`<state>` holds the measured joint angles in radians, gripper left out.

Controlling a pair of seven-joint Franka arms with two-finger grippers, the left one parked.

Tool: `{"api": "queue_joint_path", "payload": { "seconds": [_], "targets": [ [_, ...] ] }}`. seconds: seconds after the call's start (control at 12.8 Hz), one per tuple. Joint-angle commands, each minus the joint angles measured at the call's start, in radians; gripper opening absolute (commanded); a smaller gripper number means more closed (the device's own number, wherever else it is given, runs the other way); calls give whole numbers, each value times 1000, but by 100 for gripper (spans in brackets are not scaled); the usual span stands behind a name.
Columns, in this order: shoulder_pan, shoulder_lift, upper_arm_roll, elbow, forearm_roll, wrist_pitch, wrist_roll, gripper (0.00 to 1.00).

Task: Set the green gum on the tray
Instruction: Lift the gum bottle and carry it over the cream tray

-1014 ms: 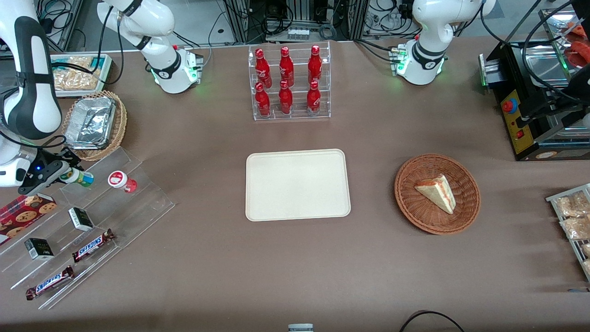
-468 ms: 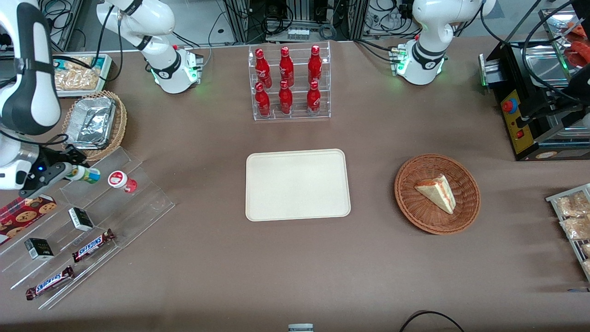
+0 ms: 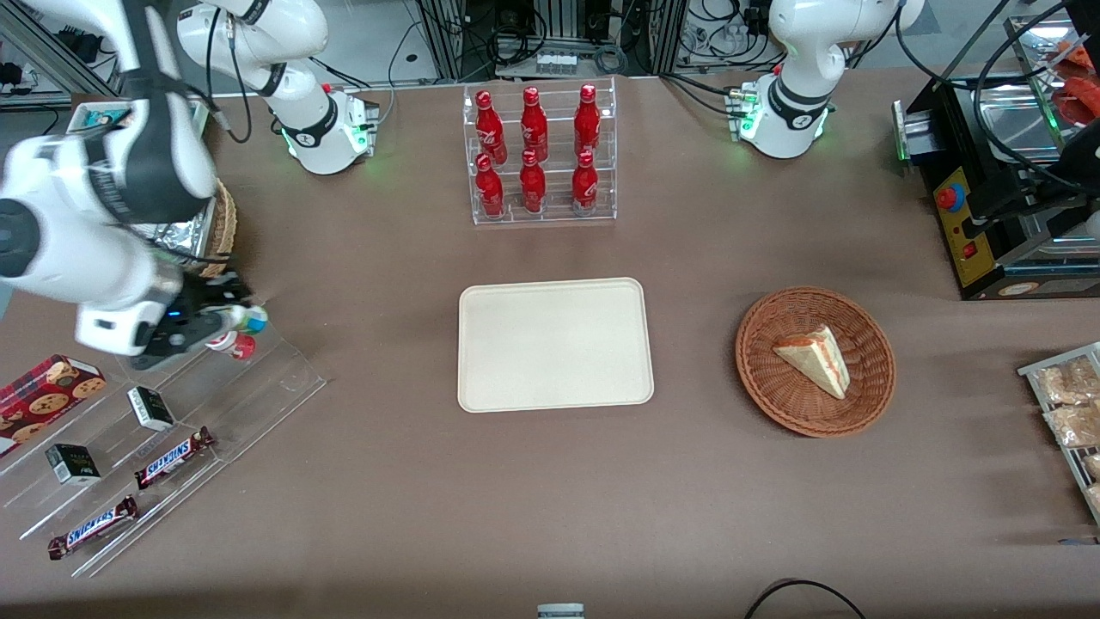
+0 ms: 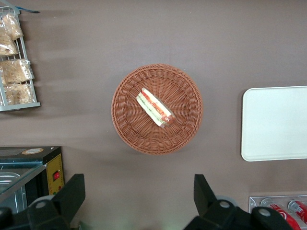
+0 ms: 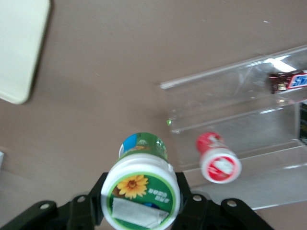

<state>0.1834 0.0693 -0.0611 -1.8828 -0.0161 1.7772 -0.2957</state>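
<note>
Hand grips green gum; tray bare.

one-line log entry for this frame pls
phase: carry | gripper: shut on green-and-blue gum bottle with white lid, above clear acrylic rack | red gum bottle: on rack | cream rectangular tray: nothing on it
</note>
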Motion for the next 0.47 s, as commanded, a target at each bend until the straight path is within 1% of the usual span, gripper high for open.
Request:
{"api": "queue_joint_path", "payload": {
  "seconds": [0.0,0.16,0.23,0.39],
  "targets": [
    [97,38,-11,53,63,-19,200,0],
    [168,102,-10,100,137,4,336,0],
    [209,137,-10,126,151,24,410,0],
    [290,200,-10,160,154,83,565,0]
  ]
}}
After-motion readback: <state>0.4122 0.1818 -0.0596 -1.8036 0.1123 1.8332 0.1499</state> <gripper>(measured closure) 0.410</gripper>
